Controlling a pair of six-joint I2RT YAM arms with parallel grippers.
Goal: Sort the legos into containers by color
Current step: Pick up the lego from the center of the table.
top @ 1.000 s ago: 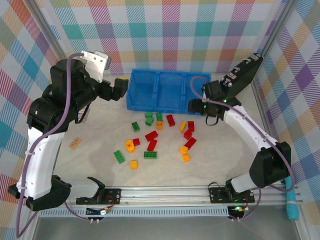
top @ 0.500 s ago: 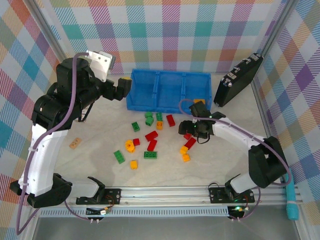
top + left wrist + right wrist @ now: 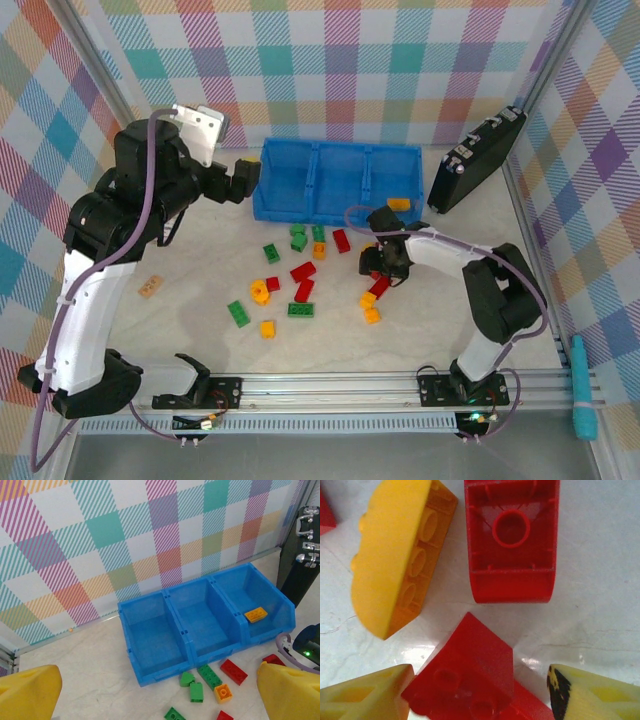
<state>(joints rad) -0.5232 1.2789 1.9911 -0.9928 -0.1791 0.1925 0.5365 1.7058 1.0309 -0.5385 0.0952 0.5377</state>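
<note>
Plaid-walled tabletop [image 3: 180, 300], left hand [image 3: 159, 692] wide open, right hand [image 3: 480, 692] astride red brick [image 3: 465, 670], grip unclear, yellow brick [image 3: 395, 555] alongside

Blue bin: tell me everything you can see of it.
The blue bin is one long glossy plastic tray split by two walls into three open oblong compartments. It sits upright on the table near the plaid back wall. One orange brick lies in its right compartment, the only brick inside.
</note>
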